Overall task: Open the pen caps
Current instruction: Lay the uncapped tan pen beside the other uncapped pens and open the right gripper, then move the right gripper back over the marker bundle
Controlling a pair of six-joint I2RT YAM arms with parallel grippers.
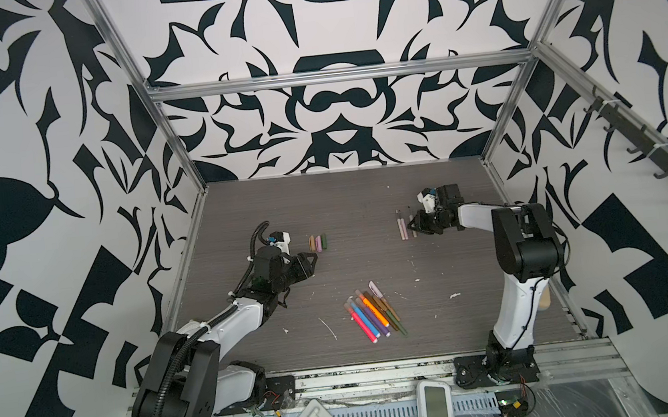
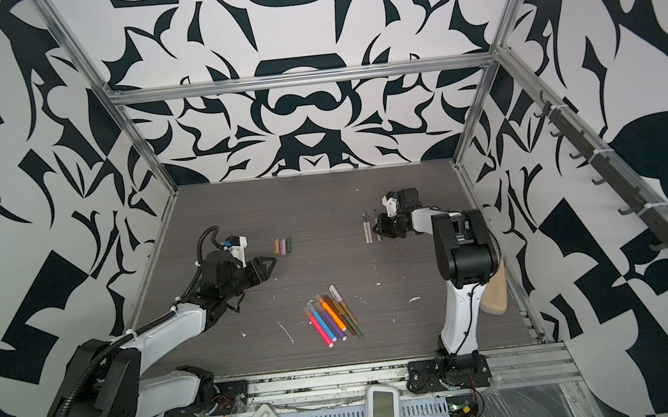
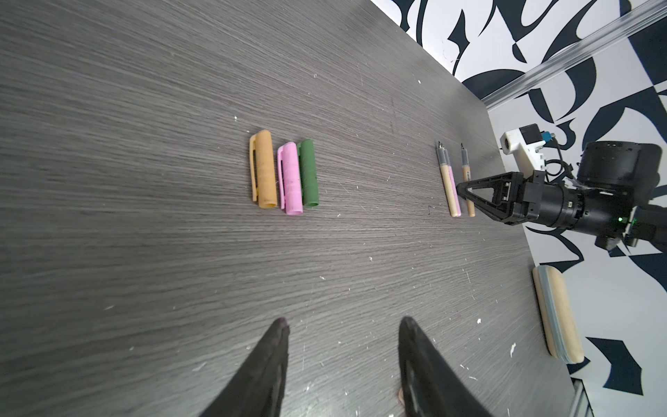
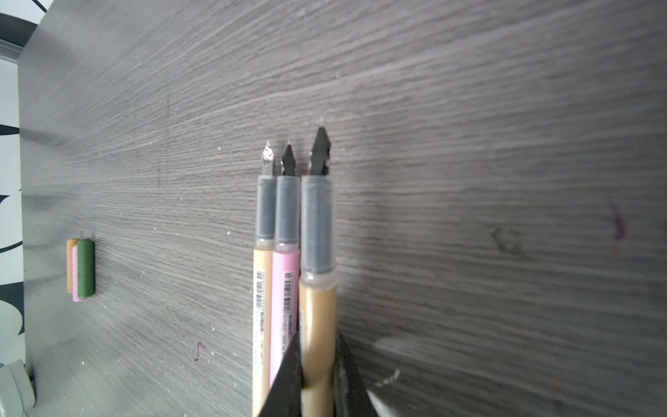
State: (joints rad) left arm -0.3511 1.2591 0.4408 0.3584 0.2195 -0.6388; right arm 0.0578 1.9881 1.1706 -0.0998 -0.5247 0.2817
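Black-and-white patterned walls (image 1: 326, 18) boxed in the scuffed grey wood-grain table (image 1: 344, 200). Three pen caps (image 1: 318, 243) lay toward its left edge, with the left gripper (image 3: 343, 321) wide and empty beside them. The right gripper (image 4: 317, 337) pinched a tan pen (image 4: 317, 310) right of the table's middle.

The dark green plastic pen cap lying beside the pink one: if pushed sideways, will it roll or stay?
Probably rolls toward its free side: the dark green plastic pen cap is a round tube lying flat, its clip toward the clipped pink plastic cap, which touches its other side. Its open end looks hollow, so likely very light.
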